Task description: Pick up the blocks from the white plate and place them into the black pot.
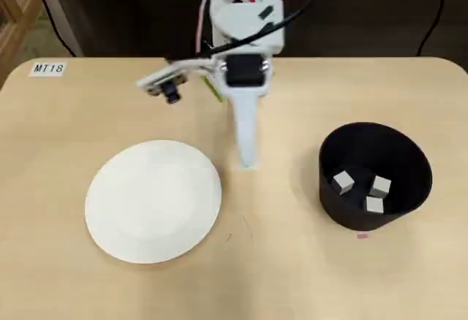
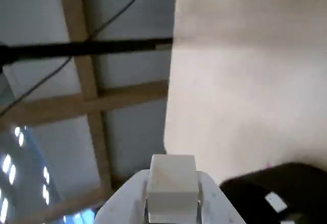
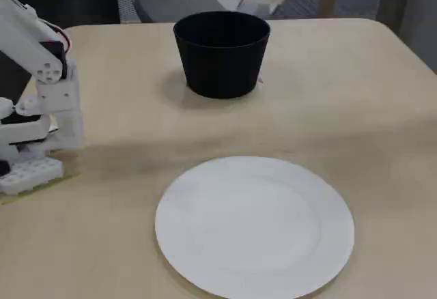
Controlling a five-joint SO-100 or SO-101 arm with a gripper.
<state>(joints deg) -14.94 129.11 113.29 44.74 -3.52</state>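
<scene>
**Table layout**

In the overhead view you have the plate (image 1: 153, 201) on the left, the pot (image 1: 374, 176) well apart on the right, and the arm (image 1: 245, 79) between them, toward the table's (image 1: 292, 276) far edge. Three blocks (image 1: 343, 182) lie in the pot. A label (image 1: 48, 69) sits at the far left corner. In the fixed view the pot (image 3: 222, 53) stands behind the plate (image 3: 255, 225).

The plate (image 1: 153, 202) is white. The pot (image 1: 374, 176) is black. The blocks (image 1: 344, 182) are pale grey. The table (image 1: 66, 130) is light tan.
</scene>
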